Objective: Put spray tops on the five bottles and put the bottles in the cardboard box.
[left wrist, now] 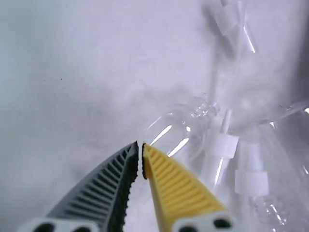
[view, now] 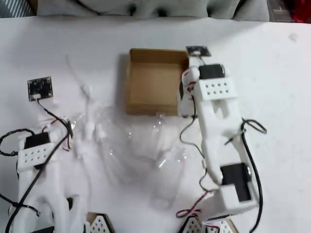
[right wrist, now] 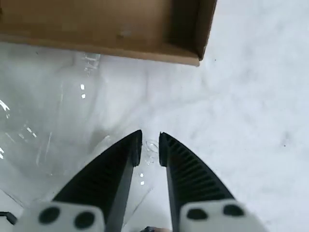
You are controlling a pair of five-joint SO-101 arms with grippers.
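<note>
Box (view: 153,85) open-topped on the white worktop (view: 272,73), bare brown floor showing. In front of the box, on the side toward the arms, clear bottles (view: 167,174) lying on their sides, crowded together and partly overlapping, one with its neck just short of the box's front wall. Left of the box and somewhat nearer the arms, white spray tops (view: 88,127) with thin dip tubes, lying among the leftmost bottles. Right pincer (right wrist: 150,141) low over the worktop just off the box's front right corner, black fingers (right wrist: 186,169) a little apart, a clear bottle mouth (right wrist: 151,146) seen through the narrow gap, contact with it unclear. Left pincer (left wrist: 140,157) well to the left of the box, grey and yellow fingers pressed together at the tips with nothing between them, close over the worktop, just beside an uncapped bottle neck (left wrist: 195,107) and two of the spray tops.
</note>
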